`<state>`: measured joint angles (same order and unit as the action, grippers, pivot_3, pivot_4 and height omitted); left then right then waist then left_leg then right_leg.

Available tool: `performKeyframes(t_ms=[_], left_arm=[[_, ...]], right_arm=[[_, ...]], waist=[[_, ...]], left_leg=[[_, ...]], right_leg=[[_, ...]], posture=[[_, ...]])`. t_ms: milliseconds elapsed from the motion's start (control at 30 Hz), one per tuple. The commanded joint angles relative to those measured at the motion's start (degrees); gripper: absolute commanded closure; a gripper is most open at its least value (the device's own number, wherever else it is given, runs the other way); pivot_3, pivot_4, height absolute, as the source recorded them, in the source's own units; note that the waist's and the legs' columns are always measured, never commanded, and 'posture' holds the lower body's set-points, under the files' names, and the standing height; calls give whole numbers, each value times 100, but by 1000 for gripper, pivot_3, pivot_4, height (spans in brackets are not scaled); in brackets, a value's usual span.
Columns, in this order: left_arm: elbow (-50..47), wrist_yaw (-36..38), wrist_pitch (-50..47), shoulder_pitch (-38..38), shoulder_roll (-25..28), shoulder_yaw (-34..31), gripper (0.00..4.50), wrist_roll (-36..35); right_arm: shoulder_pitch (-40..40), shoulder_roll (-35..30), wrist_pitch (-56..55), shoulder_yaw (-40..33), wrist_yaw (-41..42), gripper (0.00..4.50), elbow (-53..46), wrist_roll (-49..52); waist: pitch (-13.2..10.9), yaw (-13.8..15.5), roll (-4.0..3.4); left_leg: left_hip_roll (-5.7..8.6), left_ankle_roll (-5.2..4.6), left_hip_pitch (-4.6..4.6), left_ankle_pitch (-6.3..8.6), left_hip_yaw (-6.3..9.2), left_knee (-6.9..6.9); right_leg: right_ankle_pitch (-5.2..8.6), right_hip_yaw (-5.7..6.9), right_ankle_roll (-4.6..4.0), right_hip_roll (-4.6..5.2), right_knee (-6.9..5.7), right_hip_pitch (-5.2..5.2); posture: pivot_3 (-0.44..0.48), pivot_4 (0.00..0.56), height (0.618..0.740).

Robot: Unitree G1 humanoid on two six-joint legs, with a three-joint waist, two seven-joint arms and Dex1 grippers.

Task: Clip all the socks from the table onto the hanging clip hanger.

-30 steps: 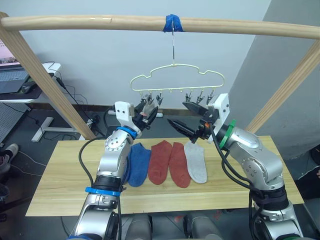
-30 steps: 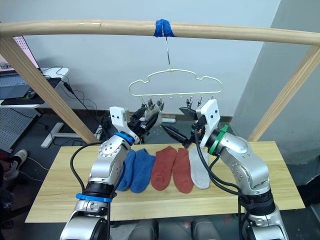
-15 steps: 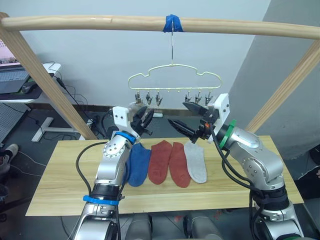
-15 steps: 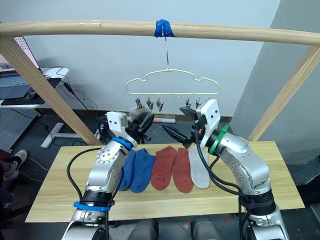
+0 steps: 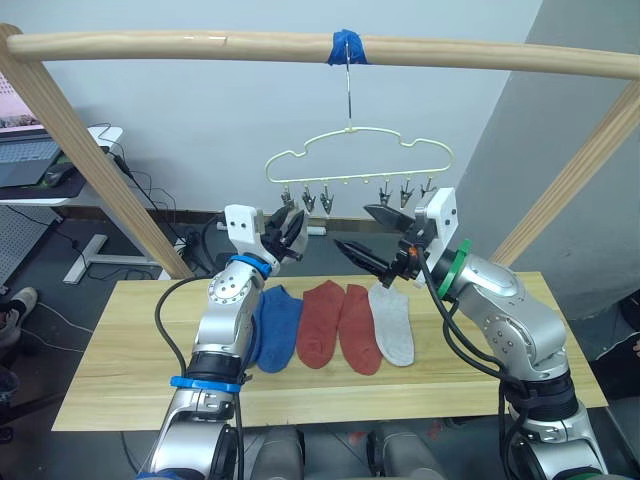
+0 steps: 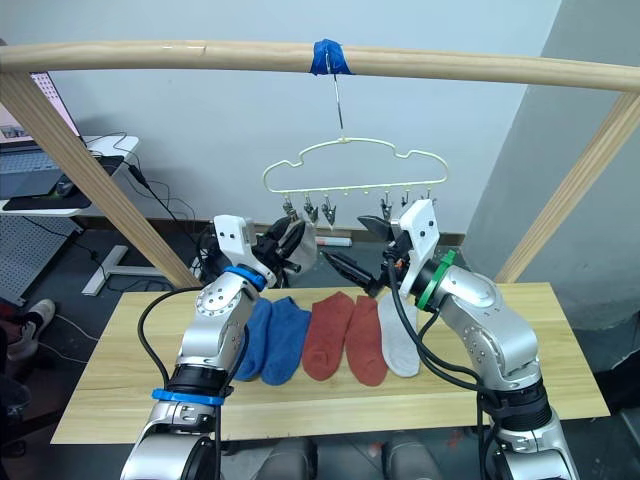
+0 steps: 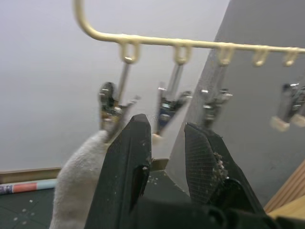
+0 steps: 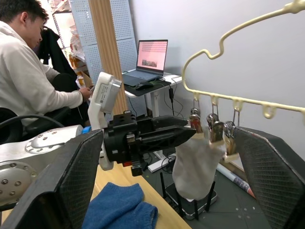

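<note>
Writing is nowhere legible. A light grey knit sock hangs from an end clip of the cream-yellow wavy wire clip hanger. Five socks lie mid-table on the pale plank table. Left gripper and right gripper both gape empty.

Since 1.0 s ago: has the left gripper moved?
Yes. The left gripper has backed off slightly from the clip hanger, measured against the wooden rail; the grey sock hangs from a clip.
</note>
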<state>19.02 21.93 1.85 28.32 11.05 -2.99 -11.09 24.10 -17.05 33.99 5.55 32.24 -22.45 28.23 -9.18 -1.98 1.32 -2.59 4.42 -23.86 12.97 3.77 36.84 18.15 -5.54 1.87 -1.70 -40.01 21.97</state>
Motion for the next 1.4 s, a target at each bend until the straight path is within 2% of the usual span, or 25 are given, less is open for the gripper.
performKeyframes(t_ms=[33,567,1400], left_arm=[[139,17,286,220,-53,-11,3090,60],[807,8,614,600,-76,-109,3090,49],[1145,-43,844,783,-55,-192,3090,157]], right_arm=[[113,-26,-123,-77,-5,0,-329,44],[78,-73,-64,-122,-103,0,-432,66],[88,-65,-65,-89,-159,0,-457,64]], waist=[[0,-5,0],[0,-92,0],[0,-137,0]], left_leg=[[0,0,0,0,0,0],[0,0,0,0,0,1],[0,0,-1,0,1,1]], right_leg=[[0,0,0,0,0,0],[0,0,1,0,-1,0],[0,0,1,0,-1,0]], posture=[[-40,119,740],[-59,124,740],[-64,128,740]])
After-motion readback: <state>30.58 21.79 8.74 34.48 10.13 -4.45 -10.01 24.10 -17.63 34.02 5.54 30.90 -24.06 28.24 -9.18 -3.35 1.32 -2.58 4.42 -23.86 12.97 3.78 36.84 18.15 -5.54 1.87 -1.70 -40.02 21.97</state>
